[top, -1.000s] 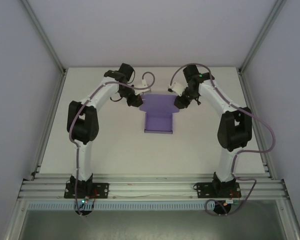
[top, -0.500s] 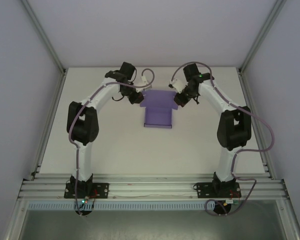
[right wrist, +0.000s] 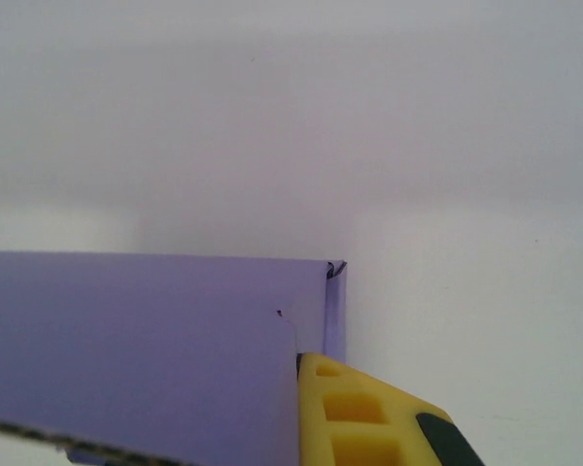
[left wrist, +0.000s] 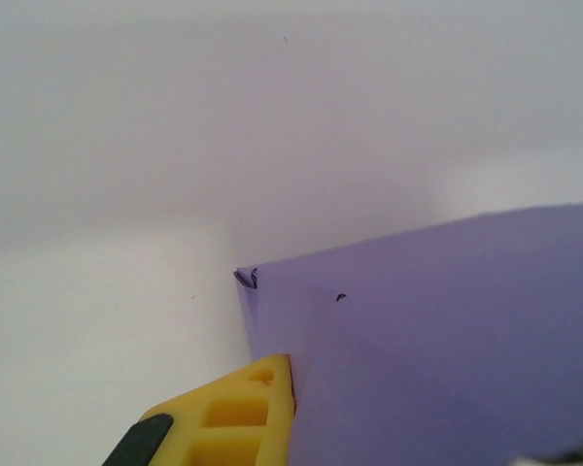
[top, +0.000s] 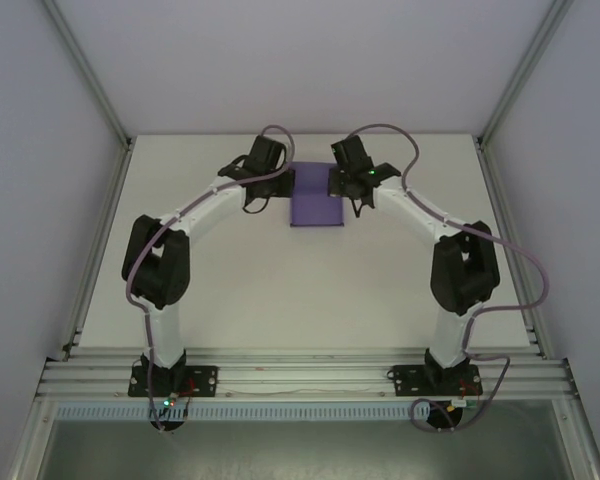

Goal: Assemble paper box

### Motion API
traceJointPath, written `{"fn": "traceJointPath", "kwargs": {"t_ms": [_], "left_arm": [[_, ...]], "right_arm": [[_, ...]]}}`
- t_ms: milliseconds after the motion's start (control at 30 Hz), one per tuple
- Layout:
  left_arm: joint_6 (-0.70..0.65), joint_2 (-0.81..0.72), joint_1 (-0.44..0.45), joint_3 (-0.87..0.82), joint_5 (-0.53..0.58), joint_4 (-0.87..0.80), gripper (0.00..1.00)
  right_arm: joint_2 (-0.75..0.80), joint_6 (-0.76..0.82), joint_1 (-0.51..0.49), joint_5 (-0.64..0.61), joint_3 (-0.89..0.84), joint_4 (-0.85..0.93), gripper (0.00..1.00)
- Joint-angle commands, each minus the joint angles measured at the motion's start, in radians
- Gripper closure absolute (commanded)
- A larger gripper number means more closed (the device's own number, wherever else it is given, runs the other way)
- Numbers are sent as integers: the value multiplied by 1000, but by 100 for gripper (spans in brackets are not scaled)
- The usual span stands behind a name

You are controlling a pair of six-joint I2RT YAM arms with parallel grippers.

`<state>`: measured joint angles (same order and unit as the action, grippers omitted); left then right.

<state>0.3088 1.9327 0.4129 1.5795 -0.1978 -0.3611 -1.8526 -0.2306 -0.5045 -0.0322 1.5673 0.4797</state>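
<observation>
I see the paper box point(top: 316, 200) at twelve o'clock on the matte white table point(top: 280, 290): smooth violet card, rectangular from above, with crisp creases. The left gripper point(top: 283, 186) is at its nine o'clock edge and the right gripper point(top: 346, 186) at three. Up close, the hollow-celled yellow left finger point(left wrist: 235, 419) touches the card, and so does the right finger point(right wrist: 355, 417). Both grippers are clenched.
</observation>
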Motion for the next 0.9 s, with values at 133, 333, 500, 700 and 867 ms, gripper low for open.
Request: {"fn": "traceJointPath", "kwargs": {"t_ms": [133, 333, 500, 700, 867], "left_arm": [[331, 19, 12, -24, 4, 171, 100], [333, 61, 21, -49, -4, 238, 100], [303, 83, 30, -82, 1, 211, 100], [304, 78, 44, -150, -6, 240, 100], [309, 78, 67, -191, 16, 256, 100]], "right_arm": [[-51, -215, -40, -96, 15, -116, 100], [-63, -214, -43, -122, -46, -162, 100], [-56, -188, -43, -149, -127, -249, 100], [-24, -173, -47, -137, -256, -368, 100], [-3, -169, -53, -158, -332, -407, 100]]}}
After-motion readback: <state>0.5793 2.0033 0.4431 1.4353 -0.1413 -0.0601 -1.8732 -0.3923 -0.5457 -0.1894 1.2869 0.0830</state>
